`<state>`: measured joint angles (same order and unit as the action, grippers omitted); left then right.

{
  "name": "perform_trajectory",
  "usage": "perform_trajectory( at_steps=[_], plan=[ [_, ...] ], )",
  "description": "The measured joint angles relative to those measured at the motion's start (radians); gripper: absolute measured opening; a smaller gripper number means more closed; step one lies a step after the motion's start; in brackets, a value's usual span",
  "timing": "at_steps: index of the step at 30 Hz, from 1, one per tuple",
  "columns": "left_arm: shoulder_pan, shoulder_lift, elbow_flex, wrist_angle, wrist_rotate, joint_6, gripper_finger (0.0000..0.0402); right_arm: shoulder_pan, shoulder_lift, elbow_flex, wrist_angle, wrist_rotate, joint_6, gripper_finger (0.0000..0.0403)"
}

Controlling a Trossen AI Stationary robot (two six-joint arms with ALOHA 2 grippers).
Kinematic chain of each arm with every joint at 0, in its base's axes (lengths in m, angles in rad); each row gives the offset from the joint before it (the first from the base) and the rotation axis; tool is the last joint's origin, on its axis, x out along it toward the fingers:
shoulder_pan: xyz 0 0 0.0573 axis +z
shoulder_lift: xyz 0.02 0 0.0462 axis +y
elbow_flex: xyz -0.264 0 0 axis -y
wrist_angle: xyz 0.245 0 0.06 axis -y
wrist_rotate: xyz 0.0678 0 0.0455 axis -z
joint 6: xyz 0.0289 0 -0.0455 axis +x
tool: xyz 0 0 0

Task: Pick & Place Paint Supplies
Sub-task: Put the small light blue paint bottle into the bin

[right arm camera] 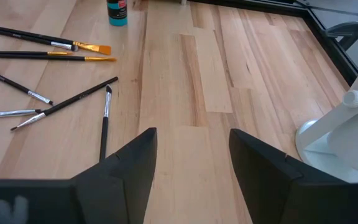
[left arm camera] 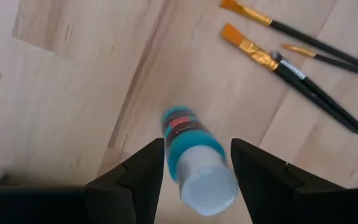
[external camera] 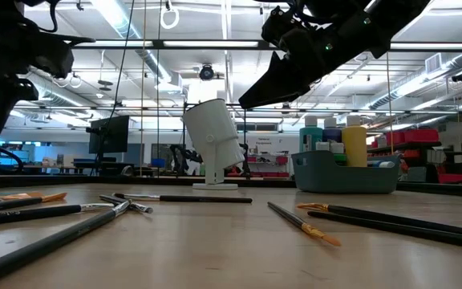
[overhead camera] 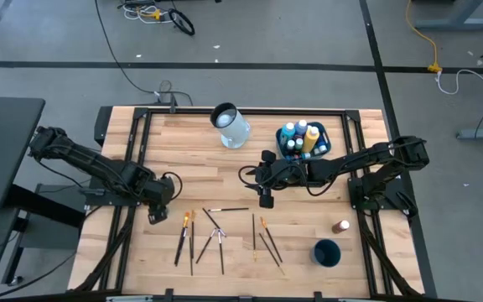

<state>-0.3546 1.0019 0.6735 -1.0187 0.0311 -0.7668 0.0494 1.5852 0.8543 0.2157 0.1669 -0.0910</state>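
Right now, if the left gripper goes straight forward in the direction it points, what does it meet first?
The teal paint bottle. It stands between the open fingers of the left gripper, white cap nearest. Beyond it lie only bare wood and, off to one side, paintbrushes.

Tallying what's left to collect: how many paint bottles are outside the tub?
2. A teal bottle stands between the left gripper's open jaws. A brown bottle stands by the dark blue cup. The arms could hide another.
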Motion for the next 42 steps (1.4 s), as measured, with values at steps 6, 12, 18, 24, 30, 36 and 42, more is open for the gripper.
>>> perform_trajectory(
  at_steps=[6,12,18,24,30,36,42],
  plan=[
    [0.000,0.000,0.000,-0.039,0.021,0.001,0.0194,0.000,0.000,0.000,0.000,0.000,0.000,0.0206],
    [0.000,0.000,0.000,-0.047,0.027,0.043,0.0189,0.000,0.000,0.000,0.000,0.000,0.000,0.0206],
    [0.000,-0.002,0.003,-0.037,0.024,0.050,0.0131,0.000,0.000,0.000,0.004,0.000,0.000,0.0206],
    [0.009,0.001,0.022,0.106,-0.013,0.164,0.0127,0.000,0.000,0.000,0.088,-0.001,0.014,0.0206],
    [0.044,0.001,0.045,0.433,-0.113,0.464,0.0136,-0.001,0.012,0.000,0.250,-0.058,0.069,0.0206],
    [0.129,0.066,0.047,0.640,-0.123,0.795,0.0128,0.006,0.097,0.001,0.485,-0.193,0.031,0.0225],
    [0.217,0.187,0.066,0.743,-0.112,1.017,0.0139,-0.001,0.129,0.042,0.452,-0.178,0.096,0.0256]
  ],
)
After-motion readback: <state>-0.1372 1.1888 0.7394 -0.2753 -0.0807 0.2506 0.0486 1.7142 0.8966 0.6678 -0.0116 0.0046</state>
